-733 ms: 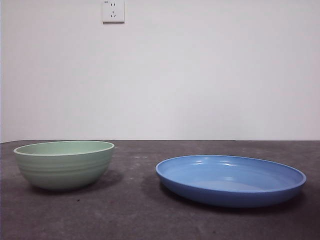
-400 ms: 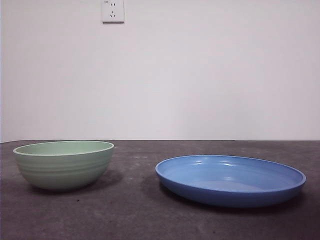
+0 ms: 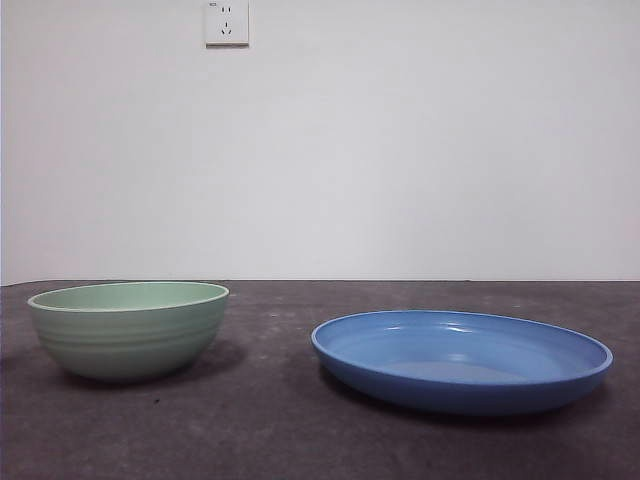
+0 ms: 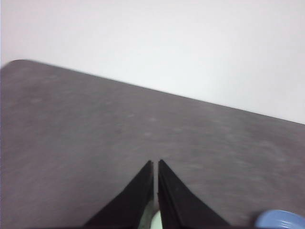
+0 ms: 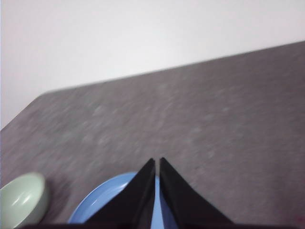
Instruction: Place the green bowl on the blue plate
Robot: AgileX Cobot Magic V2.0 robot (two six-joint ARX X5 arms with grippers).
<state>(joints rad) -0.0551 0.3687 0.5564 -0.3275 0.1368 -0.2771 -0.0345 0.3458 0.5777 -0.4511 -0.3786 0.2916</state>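
left gripper (image 4: 156,164) pinched closed and empty, held high and short of the green bowl (image 3: 128,328); right gripper (image 5: 157,163), likewise closed, is held high and short of blue plate (image 3: 462,358).

A white wall socket (image 3: 227,22) sits high on the pale wall (image 3: 400,150) behind the dark, seemingly felt-like table (image 3: 270,430).

You have the green bowl (image 3: 128,329) upright near the table's left edge, well apart from the empty blue plate (image 3: 461,360) lying flat toward the right.
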